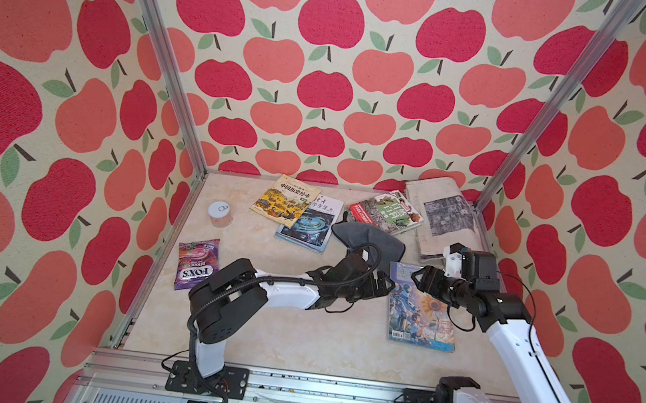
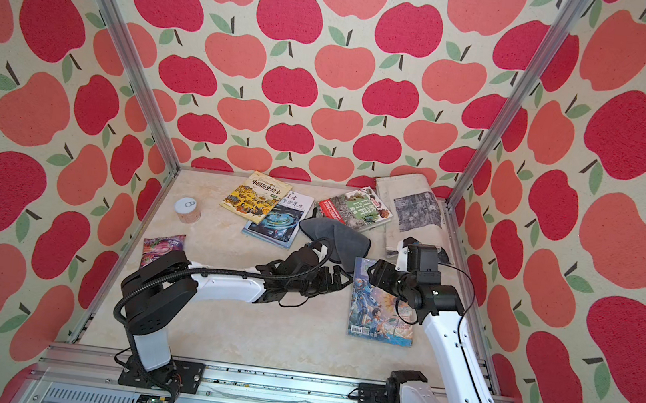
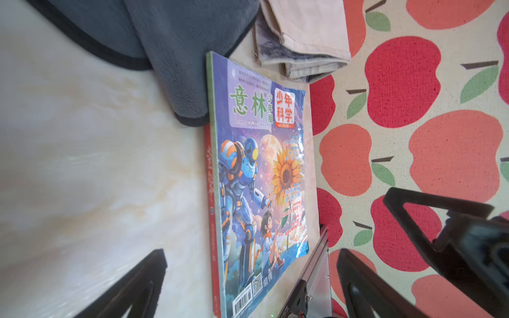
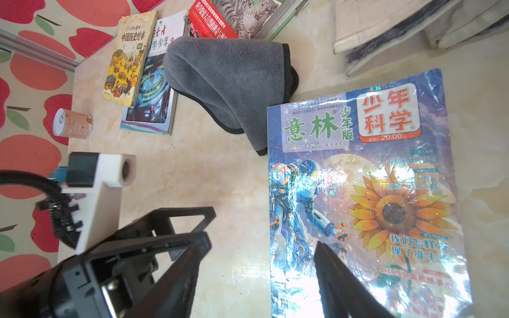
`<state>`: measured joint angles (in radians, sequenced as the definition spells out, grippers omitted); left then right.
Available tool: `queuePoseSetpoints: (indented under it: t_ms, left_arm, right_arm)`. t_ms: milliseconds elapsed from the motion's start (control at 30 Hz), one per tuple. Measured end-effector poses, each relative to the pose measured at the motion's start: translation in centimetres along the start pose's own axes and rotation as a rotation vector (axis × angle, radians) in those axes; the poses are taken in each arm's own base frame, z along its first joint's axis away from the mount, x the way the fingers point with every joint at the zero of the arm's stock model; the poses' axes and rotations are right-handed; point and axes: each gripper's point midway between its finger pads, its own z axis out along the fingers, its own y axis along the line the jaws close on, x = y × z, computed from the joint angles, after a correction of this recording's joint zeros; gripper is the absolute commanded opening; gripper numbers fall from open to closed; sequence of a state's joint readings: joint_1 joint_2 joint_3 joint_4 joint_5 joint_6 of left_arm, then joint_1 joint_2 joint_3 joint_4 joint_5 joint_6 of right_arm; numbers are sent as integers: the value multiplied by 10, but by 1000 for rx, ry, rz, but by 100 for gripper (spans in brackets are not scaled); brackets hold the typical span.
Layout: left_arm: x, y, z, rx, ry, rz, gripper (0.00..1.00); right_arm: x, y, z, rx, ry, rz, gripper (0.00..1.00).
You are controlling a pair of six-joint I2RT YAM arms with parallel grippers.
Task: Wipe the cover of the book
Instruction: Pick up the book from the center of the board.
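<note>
The beige marbled worktop (image 1: 274,343) carries everything. The left arm (image 1: 285,290) lies low and almost level across it, stretched from the front edge toward the right one, so that its pincer (image 1: 387,286) comes in at the book's spine side. The right arm (image 1: 513,343) rises from the front right corner, folds at the elbow and points back toward the middle, with its pincer (image 1: 417,279) over the book's far end.

The glossy paperback magazine with a blue robot and a sunflower on its cover (image 1: 420,315) lies flat and face up close to the right edge, about midway between front and back, within reach of both arms.

The grey fleece cloth with a black hem (image 1: 369,239) sits heaped toward the back edge, touching the book's far left corner. Neither pincer holds it, so I judge that the cloth must be taken up before any wiping stroke.

The left pincer is released, jaws spread wide with nothing between them, just beside the book's left edge. The right pincer is also released and empty. One of its fingers (image 4: 338,278) is over the cover, perhaps to steady the book. Whether it presses down I cannot tell.
</note>
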<state>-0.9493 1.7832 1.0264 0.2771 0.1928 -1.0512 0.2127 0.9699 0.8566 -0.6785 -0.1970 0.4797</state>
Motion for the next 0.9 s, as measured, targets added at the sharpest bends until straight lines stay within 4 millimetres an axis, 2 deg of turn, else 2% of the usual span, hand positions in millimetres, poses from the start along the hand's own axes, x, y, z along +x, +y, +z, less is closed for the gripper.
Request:
queuePoseSetpoints:
  t_ms: [167, 333, 433, 533, 633, 700, 800, 900]
  left_arm:
    - [-63, 35, -38, -133, -124, 61, 99]
    - [-128, 107, -73, -345, -216, 71, 99]
    - [-163, 140, -90, -470, -258, 75, 99]
    - [-189, 153, -105, -505, -285, 56, 99]
    - [-214, 167, -123, -442, -334, -27, 99]
    - [-230, 190, -141, -399, -390, -126, 99]
    - [-241, 228, -166, -349, -465, -286, 99]
    - [-245, 242, -171, -277, -499, -389, 99]
  right_arm:
    - [3, 0, 8, -9, 20, 1, 71]
    - [6, 0, 13, -19, 33, 0, 71]
    - [10, -2, 15, -19, 44, 2, 72]
    - [12, -2, 17, -22, 49, 3, 72]
    - [13, -2, 19, -26, 49, 2, 72]
    - [14, -1, 20, -31, 48, -2, 72]
    - [15, 1, 21, -42, 49, -9, 72]
    - [15, 4, 23, -50, 49, -17, 72]
